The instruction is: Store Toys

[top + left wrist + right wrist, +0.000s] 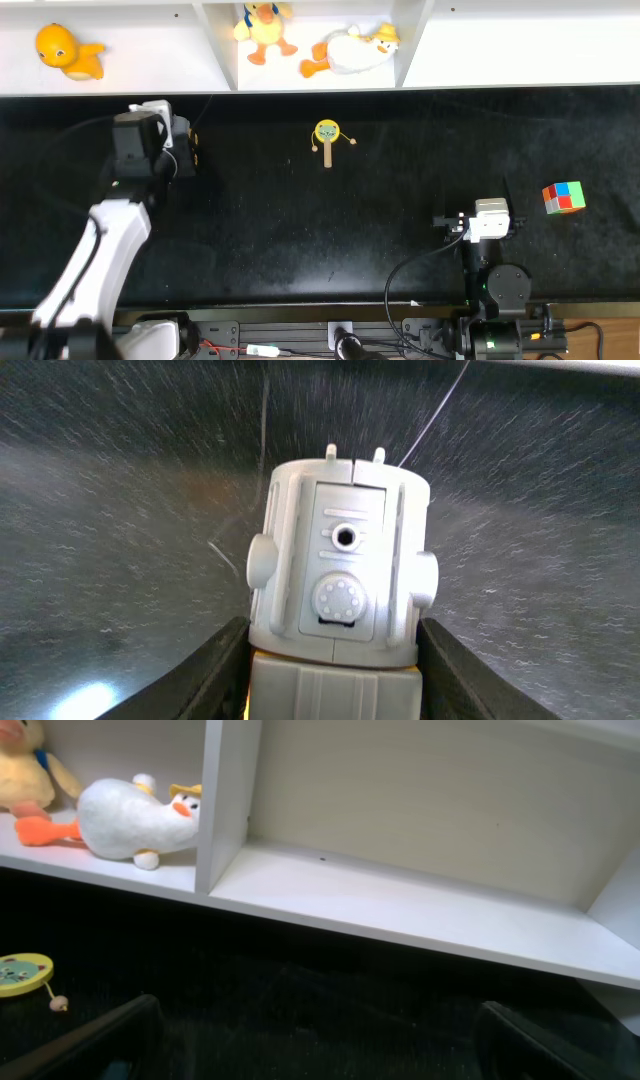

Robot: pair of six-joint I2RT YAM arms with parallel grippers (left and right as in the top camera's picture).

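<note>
Clamping the white robot toy (340,550) low, your left claw (335,660) is risking tipping it against the shelf (160,70) lip

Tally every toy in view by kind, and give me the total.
Ducks: 3 (orange duck, yellow duck, white duck)
Rattle drum: 1
Colour cube: 1
White robot toy: 1
Total: 6
</note>
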